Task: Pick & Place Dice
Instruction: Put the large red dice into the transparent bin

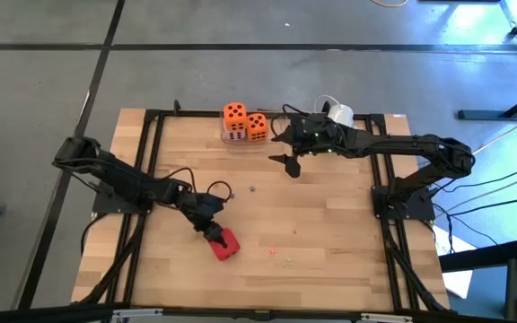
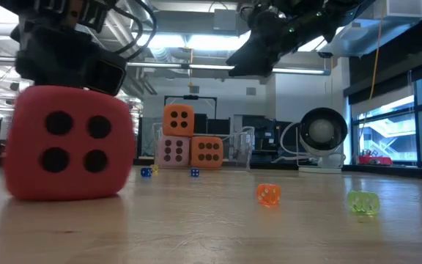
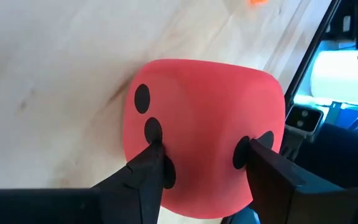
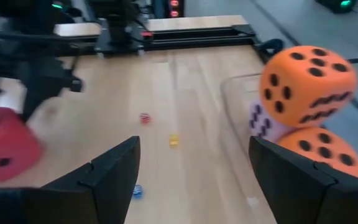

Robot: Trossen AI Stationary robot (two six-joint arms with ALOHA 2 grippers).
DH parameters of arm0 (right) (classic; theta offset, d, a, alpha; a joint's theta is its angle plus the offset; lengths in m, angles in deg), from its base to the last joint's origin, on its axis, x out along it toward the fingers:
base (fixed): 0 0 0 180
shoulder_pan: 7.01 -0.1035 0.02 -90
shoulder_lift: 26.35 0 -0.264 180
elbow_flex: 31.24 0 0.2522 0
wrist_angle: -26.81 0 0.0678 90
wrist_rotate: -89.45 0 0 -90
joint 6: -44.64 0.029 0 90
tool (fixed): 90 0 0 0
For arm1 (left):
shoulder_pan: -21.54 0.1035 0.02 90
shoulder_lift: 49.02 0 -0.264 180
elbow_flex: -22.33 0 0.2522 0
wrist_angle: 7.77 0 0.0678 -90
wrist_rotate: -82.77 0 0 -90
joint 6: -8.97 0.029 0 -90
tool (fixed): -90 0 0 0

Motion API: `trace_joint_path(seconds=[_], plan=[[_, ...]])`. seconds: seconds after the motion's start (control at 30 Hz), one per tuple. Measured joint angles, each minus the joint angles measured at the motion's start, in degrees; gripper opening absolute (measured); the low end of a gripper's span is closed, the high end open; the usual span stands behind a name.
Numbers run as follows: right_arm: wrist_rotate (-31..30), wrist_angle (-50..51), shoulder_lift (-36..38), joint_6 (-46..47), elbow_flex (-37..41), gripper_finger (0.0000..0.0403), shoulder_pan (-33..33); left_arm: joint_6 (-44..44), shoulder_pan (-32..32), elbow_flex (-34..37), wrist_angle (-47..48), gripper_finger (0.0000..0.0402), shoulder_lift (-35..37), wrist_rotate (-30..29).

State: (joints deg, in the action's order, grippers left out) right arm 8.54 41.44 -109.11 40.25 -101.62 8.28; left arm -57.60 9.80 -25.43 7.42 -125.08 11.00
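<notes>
The high view takes in the whole wooden surface (image 1: 330, 224): the left gripper (image 1: 212, 228) sits on the red die (image 1: 224, 242) near the front, and the right gripper (image 1: 292, 165) hovers in mid-surface, just beside the stack of dice at the back edge. From above that stack shows only two orange dice (image 1: 234, 112) (image 1: 257, 125) and a sliver of paler cube under them.

The low view fills this in: a pink die (image 2: 173, 150) and one orange die (image 2: 206, 151) stand side by side, with the other orange die (image 2: 178, 120) on top of the pink one, all inside a clear tray (image 2: 242, 150). It also shows the red die (image 2: 69, 143) held just above the surface with its four-pip face toward the camera, and tiny beads, orange (image 2: 268, 193) and green (image 2: 363, 203), scattered in front.

The left wrist view alone shows the grasp: two dark fingers (image 3: 146, 177) press opposite sides of the red die (image 3: 201, 124), clenched on it.

The right wrist view shows that gripper's fingers (image 4: 114, 171) spread wide with nothing between them, the orange dice (image 4: 306, 78) and the pink one (image 4: 263, 121) off to one side, and the red die (image 4: 5, 152) farther away.
</notes>
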Motion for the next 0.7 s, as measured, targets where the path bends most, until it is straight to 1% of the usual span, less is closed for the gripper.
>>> trace_joint_path(seconds=[0.1, 0.17, 0.33, 0.47, 0.6, 0.7], plan=[[3.56, 0.19, 0.0, 2.07, 0.0, 0.03, -0.12, 1.16, 1.02, 0.0, -0.64, 0.0175, 0.02, 0.58], [4.73, 1.16, 0.04, 1.98, 0.0, 0.03, -0.44, 1.83, 1.88, 0.0, -0.97, 0.0174, 0.28, 1.69], [4.96, 1.62, 0.04, 1.02, -0.05, 0.03, -1.28, 4.26, 5.06, 0.0, -1.74, 0.0174, 2.56, 3.24], [4.9, 1.92, 0.04, 0.89, -2.49, 0.03, -2.18, 6.46, 8.99, 0.0, -3.97, 0.0174, 6.27, 3.19], [4.93, 3.26, 0.04, -2.23, -6.79, 0.03, -3.49, 9.2, 13.68, -0.02, -8.12, 0.0174, 9.93, 0.41], [5.06, 8.61, 0.04, -6.11, -11.52, 0.03, -4.07, 11.0, 17.11, -0.02, -10.86, 0.0174, 11.84, -2.29]])
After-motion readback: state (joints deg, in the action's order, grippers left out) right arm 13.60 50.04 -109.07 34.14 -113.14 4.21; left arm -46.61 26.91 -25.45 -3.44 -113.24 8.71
